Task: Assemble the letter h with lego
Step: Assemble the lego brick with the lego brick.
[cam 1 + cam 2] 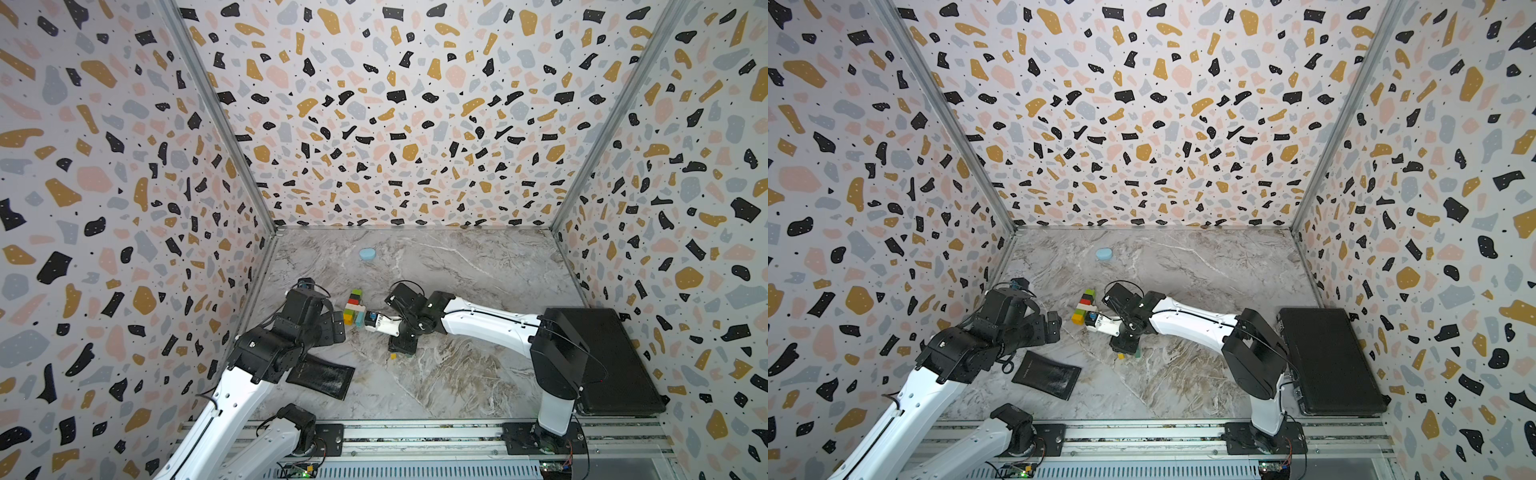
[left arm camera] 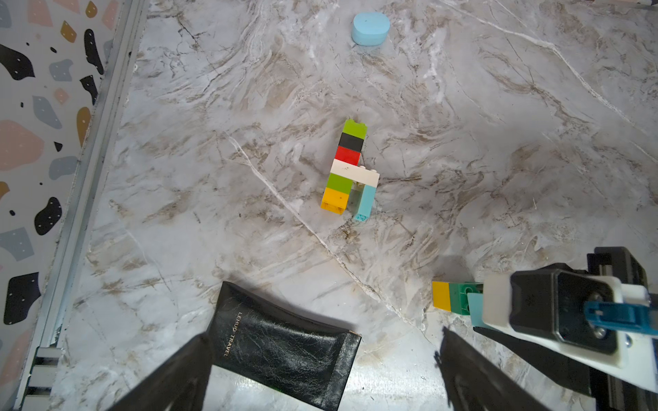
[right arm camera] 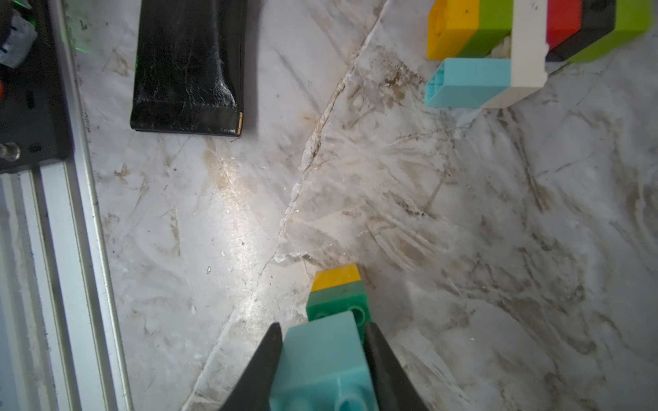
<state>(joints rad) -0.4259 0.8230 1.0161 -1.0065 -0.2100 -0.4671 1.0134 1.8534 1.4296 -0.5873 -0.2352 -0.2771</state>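
I see right gripper (image 3: pixel 323 329) partly closed, clamped on light-blue end of lego stack (image 3: pixel 337 299): blue, dark green, yellow tip by table (image 2: pixel 498 142). Left gripper (image 2: pixel 322 338) spread wide, empty, above black pouch (image 2: pixel 285 352). Lego build (image 2: pixel 350 170) flat on table near both arms: lime, black, red, white bar, lime, yellow, blue leg beside

Both top views look down from high above the near edge of the bench (image 1: pixel 457 270) toward the far wall, showing you nearly the same whole scene. Your wrist cameras face the bench and share the lego assembly (image 2: pixel 350 167) (image 3: pixel 527 42) and black pouch (image 2: pixel 285 356) (image 3: pixel 188 64); the left sits higher, the right close.
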